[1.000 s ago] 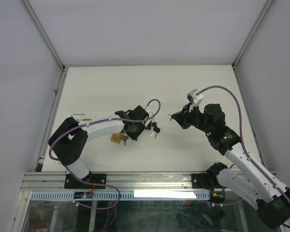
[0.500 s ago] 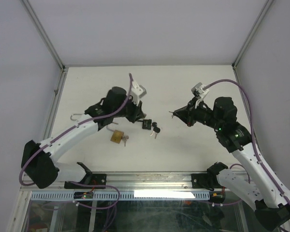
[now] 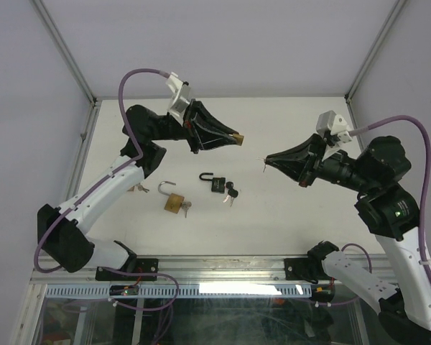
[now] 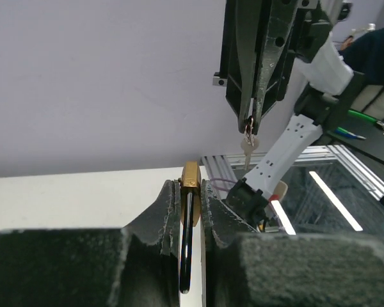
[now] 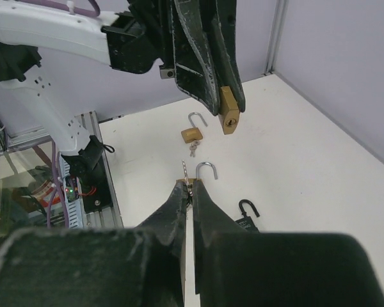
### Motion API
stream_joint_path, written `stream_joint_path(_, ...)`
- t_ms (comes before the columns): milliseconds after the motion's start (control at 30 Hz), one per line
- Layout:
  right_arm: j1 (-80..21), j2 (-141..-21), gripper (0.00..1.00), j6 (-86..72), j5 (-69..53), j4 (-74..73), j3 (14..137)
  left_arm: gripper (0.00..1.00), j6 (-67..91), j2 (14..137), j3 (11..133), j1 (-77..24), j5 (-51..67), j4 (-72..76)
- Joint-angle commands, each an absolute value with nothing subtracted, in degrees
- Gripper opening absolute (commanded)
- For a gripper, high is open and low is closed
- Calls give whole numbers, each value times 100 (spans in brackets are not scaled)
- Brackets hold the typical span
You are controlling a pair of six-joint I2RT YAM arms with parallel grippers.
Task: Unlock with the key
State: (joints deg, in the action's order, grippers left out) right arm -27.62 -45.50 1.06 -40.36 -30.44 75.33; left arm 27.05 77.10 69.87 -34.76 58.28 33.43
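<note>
On the table point(image 3: 287, 122), nearest to the arm bases, lies an open brass lock point(image 3: 174, 203) with its bow swung up. Just to the right of it and a little farther is a black lock point(image 3: 215, 183), also open, with a small bunch of keys point(image 3: 230, 192) beside it. These two look already unlocked, and neither gripper is near them.

Above them, in the air, are the task's own things. The left gripper point(image 3: 228, 139) is closed tight around a brass padlock point(image 3: 238, 136). In the left wrist view the padlock point(image 4: 191, 179) is pinched flat between the two fingers, with its end sticking out past the tips. I judge it is held this way so that the bottom face stays free and points toward the other gripper. The right wrist view shows a dark spot on that face point(image 5: 230, 120), probably the keyhole, though the spot is too small to be sure.

The right gripper point(image 3: 268, 161) pinches the key point(image 3: 263, 163), and the blade point(image 5: 186, 171) reaches out beyond the tips in the direction of the padlock. Key and padlock are apart, with a clear gap between them, and they do not seem to be quite in one line. The insertion is not yet begun. The next move calls for bringing the blade level with the keyhole and turning it to match the slot.
</note>
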Motion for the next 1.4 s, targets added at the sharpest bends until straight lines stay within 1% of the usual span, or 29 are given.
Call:
stream_joint_path(0,-2747,-4364,0,-86,-4042,-2439,7606,0,3552,7919,7663,-3543,6549,4691)
stream_joint_path(233,-2750,-4218,0,-667,-3972,-1285,7115,0,3958,7920,7751,-4020,5926,4490)
stream_joint_path(367,-2748,-4060,0,-446,-3514,-1333,7075,0,3963,7932,7809,-4022,5879,4493)
stream_joint_path(500,-2745,-4097,0,-548,-3816,-1113,7048,0,4040,7952,7787,-4042,5840,4614)
stream_joint_path(633,-2748,-4041,0,-375,-3988,-1328,7024,0,4003,7940,7800,-4042,5773,4585)
stream_joint_path(1000,-2744,-4159,0,-833,-4091,-572,6777,0,3955,7937,7718,-4042,5646,4565)
stream_joint_path(1367,-2747,-4218,0,-843,-3916,-391,6653,0,3964,7971,7679,-4047,5625,4572)
